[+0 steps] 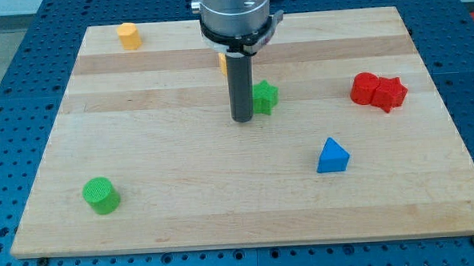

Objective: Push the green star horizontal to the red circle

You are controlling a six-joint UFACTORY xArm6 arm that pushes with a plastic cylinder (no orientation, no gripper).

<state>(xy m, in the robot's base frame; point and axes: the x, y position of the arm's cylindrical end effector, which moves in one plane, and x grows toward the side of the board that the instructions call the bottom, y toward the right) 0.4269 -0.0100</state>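
I am looking across the wooden worktop (184, 207) from the view's left to the view's right. Far to the left, near the bottom, a green cylinder (101, 194) is sitting alone. Up in the top left corner a yellow block (129, 35) is sitting, and I think it is a hexagon. A bit of another yellow block (222, 63) is peeking out from behind my rod, but I cannot tell its shape.

In the middle, my tip (243, 119) is resting on the worktop. I am not carrying a pincer at all, only a straight dark rod, so I am not holding anything. The green star (264, 96) is sitting just beside my tip, on its right side. They look like they are touching, or very nearly.

Lower down and to the right a blue triangle (332, 156) is sitting, well apart from the star. Far to the right the red circle (366, 88) is sitting, with a red star (390, 93) touching it on its right.

I think I am in the pushing step. The green star is already sitting at almost the same height in the view as the red circle. So the next move is calling for a soft, small nudge to level it up, with care not to knock it too far.
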